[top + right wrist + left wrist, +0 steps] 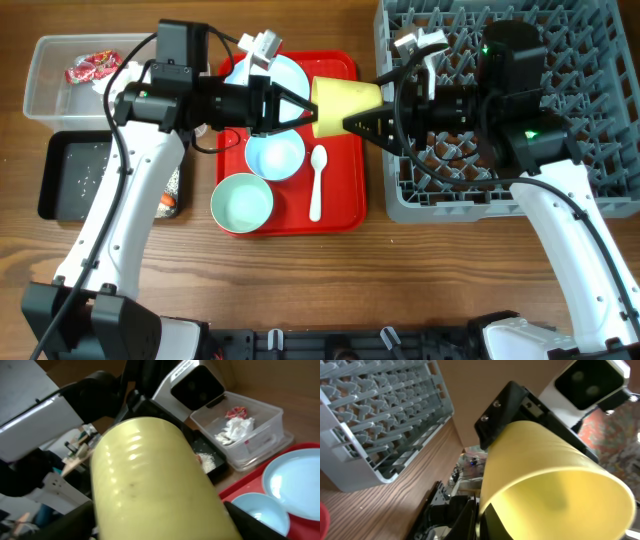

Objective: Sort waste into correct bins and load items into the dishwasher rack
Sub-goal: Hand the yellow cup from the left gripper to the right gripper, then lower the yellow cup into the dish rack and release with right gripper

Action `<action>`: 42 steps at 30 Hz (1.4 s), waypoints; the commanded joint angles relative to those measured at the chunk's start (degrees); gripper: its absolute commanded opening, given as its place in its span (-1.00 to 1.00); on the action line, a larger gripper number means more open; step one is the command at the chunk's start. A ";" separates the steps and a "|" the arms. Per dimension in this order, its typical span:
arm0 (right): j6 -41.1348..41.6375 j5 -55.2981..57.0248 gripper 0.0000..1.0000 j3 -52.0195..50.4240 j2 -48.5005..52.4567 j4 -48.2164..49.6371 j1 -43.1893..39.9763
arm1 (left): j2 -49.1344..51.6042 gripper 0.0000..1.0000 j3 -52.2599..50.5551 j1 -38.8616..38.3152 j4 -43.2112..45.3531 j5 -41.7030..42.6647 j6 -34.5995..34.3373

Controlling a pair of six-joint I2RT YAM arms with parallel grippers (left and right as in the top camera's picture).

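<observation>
The yellow cup [345,103] hangs on its side in the air over the right edge of the red tray [340,212], between both grippers. My left gripper [305,108] is shut on its rim, one finger inside the mouth, as the left wrist view [480,517] shows on the cup [545,475]. My right gripper [362,122] is closing around the cup's narrow end from the rack side; its fingers [157,522] are not yet shut on the cup [150,475]. The grey dishwasher rack [600,195] lies under the right arm.
On the red tray lie the pale blue plate [288,75], small blue bowl [273,155], green bowl [241,201] and white spoon [318,180]. The clear tub [45,95] holds the wrapper [90,67] and tissue [235,430]. The black tray [60,190] holds rice [90,170] and carrot [167,203].
</observation>
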 commanded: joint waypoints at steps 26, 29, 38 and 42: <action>8.22 61.24 0.24 0.63 -2.45 -40.63 -15.30 | 0.70 0.11 0.39 -2.08 -5.46 -44.94 -0.09; 9.73 68.04 0.24 0.63 -2.16 -46.69 -15.30 | 1.31 0.11 -0.20 -4.17 -6.82 -53.48 -0.11; 9.01 69.00 0.27 0.63 8.81 -49.09 -10.29 | 1.36 0.15 -0.61 -6.32 -6.88 -58.31 -0.11; 10.58 70.88 0.33 0.63 13.49 -47.36 -7.04 | 1.36 0.15 -0.61 -6.32 -7.41 -58.31 -0.09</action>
